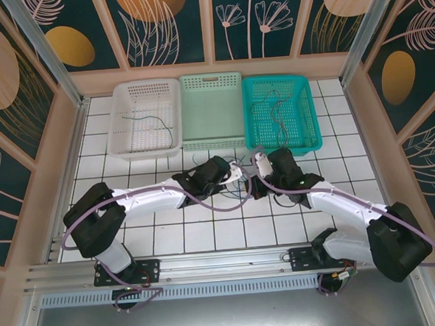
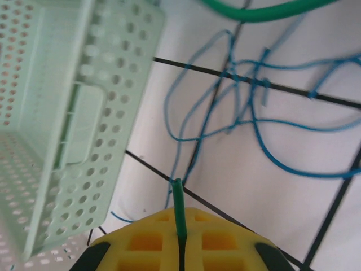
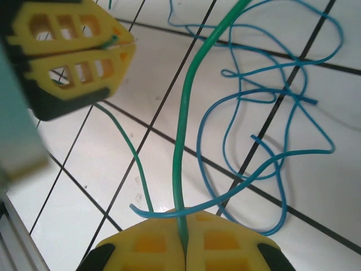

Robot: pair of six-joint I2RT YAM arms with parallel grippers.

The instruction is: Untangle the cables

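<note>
Cable, green [image 3: 181,141]: thin, held off the tabletop [image 1: 170,232] between the left end effector [image 2: 180,217] and the right end effector [image 3: 183,223], both clenched on it. Cable, blue [image 3: 299,100]: lies looped and crossed on the tiles beneath. Handling, judged: light, limp, slippery; take it near a free end and pull gently. Markings: none legible.

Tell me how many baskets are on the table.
3, in a row at the far side: white basket left, pale green basket middle, teal basket right. None seems hidden.
</note>
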